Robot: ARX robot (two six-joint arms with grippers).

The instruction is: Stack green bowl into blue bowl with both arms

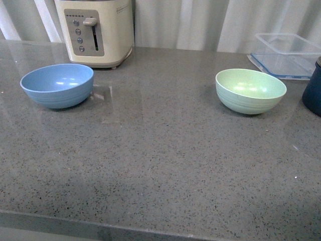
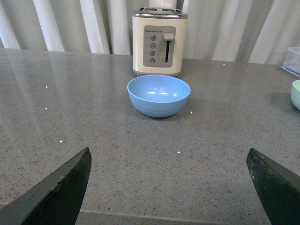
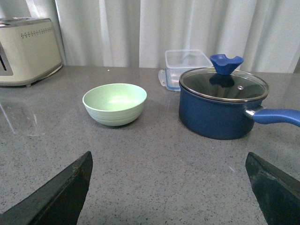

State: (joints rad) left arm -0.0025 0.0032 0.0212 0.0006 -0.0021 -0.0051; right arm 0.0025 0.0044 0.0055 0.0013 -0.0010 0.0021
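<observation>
Grey speckled stone forms the worktop (image 1: 160, 165), backed by a pale pleated curtain (image 1: 190, 22). At the far left stands a cream toaster (image 1: 100, 30) with a grey panel of round buttons and a lever; its small marks are too fine to read. At the far right sits a clear plastic container (image 1: 286, 52) edged in blue, and beside it a dark navy pot (image 3: 215, 115) with a glass lid (image 3: 224, 84), a blue knob and a blue handle. The blue bowl (image 1: 56, 85) stands upright on the left, just in front of the toaster. The green bowl (image 1: 250, 90) stands upright on the right, near the pot but apart from it. An open stretch of worktop separates the bowls. Both are round, matte, empty and alike in size, with faint ridges low outside; the green is a pale mint. The left hand (image 2: 168, 157) faces the blue bowl, fingers (image 2: 61, 187) spread wide, grasping nothing; the right hand (image 3: 168, 157) faces the green bowl, likewise released.
</observation>
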